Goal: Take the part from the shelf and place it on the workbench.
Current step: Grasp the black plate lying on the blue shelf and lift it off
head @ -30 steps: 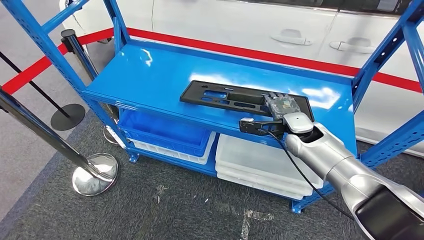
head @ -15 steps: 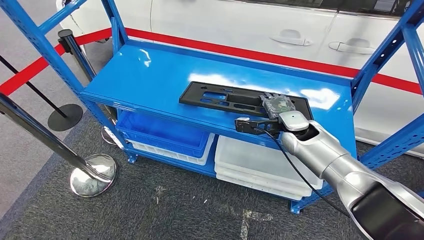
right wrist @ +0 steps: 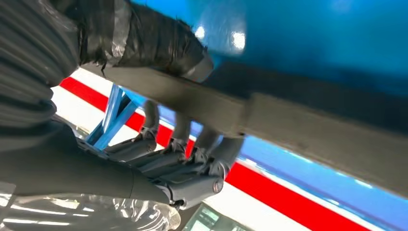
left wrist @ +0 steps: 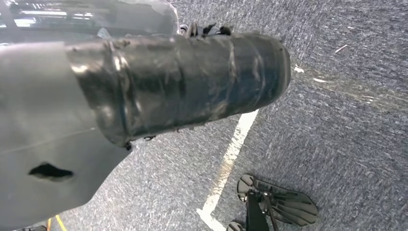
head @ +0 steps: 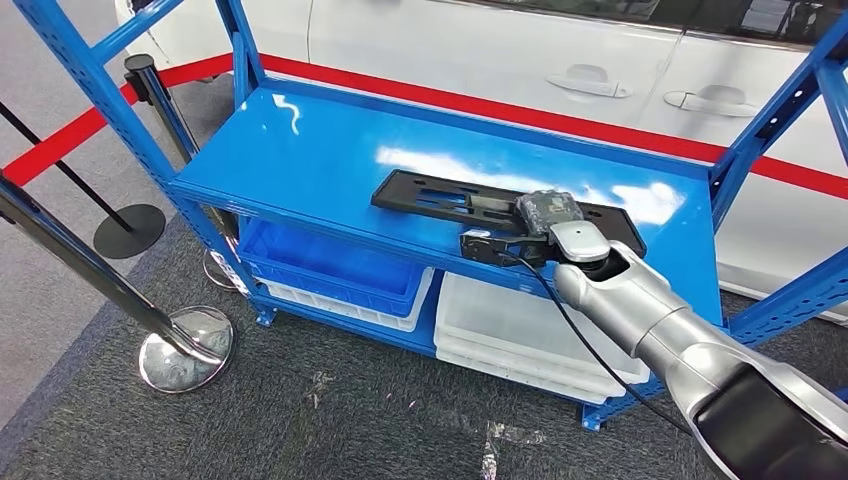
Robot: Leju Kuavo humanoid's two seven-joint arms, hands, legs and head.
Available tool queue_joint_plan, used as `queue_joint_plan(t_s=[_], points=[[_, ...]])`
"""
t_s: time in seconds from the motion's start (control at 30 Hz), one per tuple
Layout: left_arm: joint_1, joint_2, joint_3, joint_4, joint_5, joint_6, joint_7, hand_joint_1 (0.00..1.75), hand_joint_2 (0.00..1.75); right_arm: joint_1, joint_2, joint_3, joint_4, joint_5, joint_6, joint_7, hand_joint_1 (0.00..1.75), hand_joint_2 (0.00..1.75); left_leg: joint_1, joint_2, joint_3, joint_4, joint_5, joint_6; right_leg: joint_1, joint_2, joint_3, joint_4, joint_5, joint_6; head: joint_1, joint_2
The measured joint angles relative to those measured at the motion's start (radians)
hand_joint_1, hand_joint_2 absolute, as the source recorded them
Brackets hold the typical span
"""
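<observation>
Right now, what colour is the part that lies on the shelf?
Black. The part shows best in the head view, on the blue shelf.

Blue shelf (head: 300, 150) — black part (head: 440, 197) atop

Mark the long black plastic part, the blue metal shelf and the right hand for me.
Long black plastic part (head: 435, 195): head view, slotted left half.
Blue metal shelf (head: 300, 150): head view, bare top deck.
Right hand (head: 545, 212): head view, back of hand.
</observation>
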Motion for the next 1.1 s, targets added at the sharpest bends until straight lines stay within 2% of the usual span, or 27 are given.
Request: queue_joint_plan(t_s=[0.33, 0.53, 0.6, 0.73, 0.83, 1.1], points=[[0.0, -0.001, 0.004, 0.0, -0.002, -0.007, -0.007, 0.0, 0.0, -0.002, 0.0, 0.0, 0.0, 0.002, -0.016, -0.011, 1.75, 1.75, 0.002, 0.0, 0.006, -0.005, 0.0, 0.0, 0.001, 0.0, 0.003, 0.0, -0.001, 0.002, 0.0, 0.0], [0.0, -0.001, 0.007, 0.0, -0.006, -0.009, -0.008, 0.0, 0.0, 0.003, 0.0, 0.0, -0.011, 0.048, -0.083, -0.002, 1.75, 1.75, 0.002, 0.0, 0.009, -0.009, 0.002, -0.003, 0.001, 0.0, 0.002, 0.0, -0.001, 0.002, 0.0, 0.0], [0.0, -0.001, 0.007, 0.0, -0.009, -0.009, -0.007, 0.0, 0.0, 0.004, -0.001, 0.0, -0.023, 0.098, -0.139, 0.011, 1.75, 1.75, 0.002, 0.0, 0.009, -0.01, 0.002, -0.004, 0.001, 0.0, 0.002, 0.0, -0.001, 0.002, 0.0, 0.0], [0.003, -0.001, 0.008, 0.0, -0.023, -0.008, -0.003, 0.0, 0.0, -0.013, -0.012, -0.001, -0.111, 0.3, -0.296, 0.057, 1.75, 1.75, 0.002, 0.002, 0.009, -0.011, 0.003, -0.004, 0.001, 0.004, 0.0, 0.0, -0.001, 0.002, 0.0, 0.0], [0.003, -0.003, 0.008, 0.0, -0.031, -0.005, -0.002, 0.0, 0.0, -0.049, -0.021, -0.009, -0.211, 0.397, -0.296, 0.069, 1.75, 1.75, 0.002, 0.005, 0.011, -0.012, 0.002, -0.004, 0.001, 0.008, 0.0, 0.0, -0.001, 0.002, -0.001, 0.0], [0.004, -0.009, 0.008, 0.0, -0.037, -0.005, -0.003, 0.0, 0.0, -0.063, -0.04, -0.027, -0.371, 0.441, -0.301, 0.069, 1.75, 1.75, 0.003, 0.004, 0.012, -0.014, 0.003, -0.004, 0.002, 0.007, 0.001, 0.0, -0.001, 0.001, 0.0, 0.0]])
